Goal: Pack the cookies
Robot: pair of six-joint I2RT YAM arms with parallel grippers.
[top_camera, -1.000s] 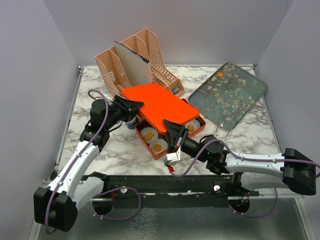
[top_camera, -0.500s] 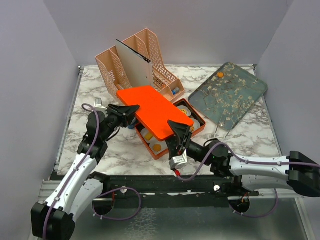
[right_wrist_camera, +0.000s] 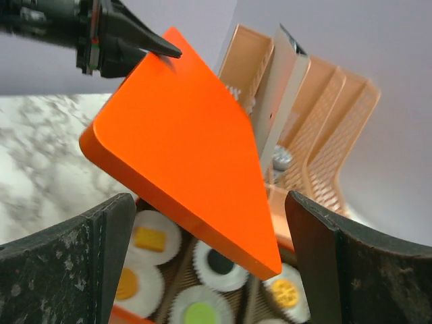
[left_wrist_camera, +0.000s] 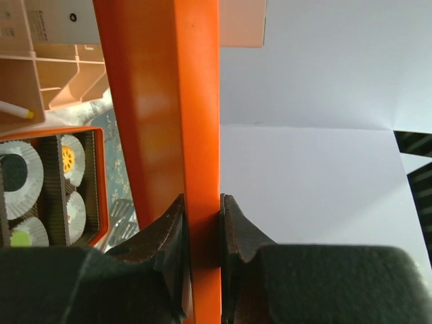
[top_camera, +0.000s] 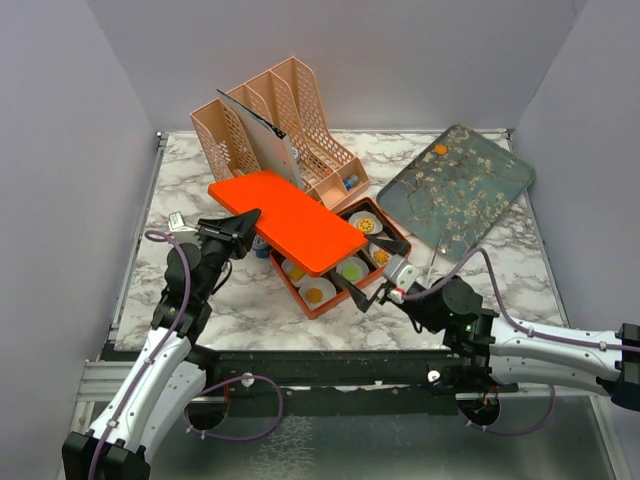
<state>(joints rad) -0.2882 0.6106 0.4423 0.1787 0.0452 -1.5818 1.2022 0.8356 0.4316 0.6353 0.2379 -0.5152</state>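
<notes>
Cookies (top_camera: pixel 352 269) sit in white paper cups (top_camera: pixel 297 268) inside the orange box (top_camera: pixel 322 312) at mid-table, partly beneath the orange lid (top_camera: pixel 285 220); the left gripper (top_camera: pixel 248 221) pinches the lid's edge, holding it tilted above the box, while the right gripper (top_camera: pixel 362 280) hangs at the box's near side, jaws spread wide

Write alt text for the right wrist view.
An orange lid, pinched at its long edge by the left end effector, hangs tilted above paper cups holding cookies. The open right end effector frames the view; peach file racks stand behind.
</notes>
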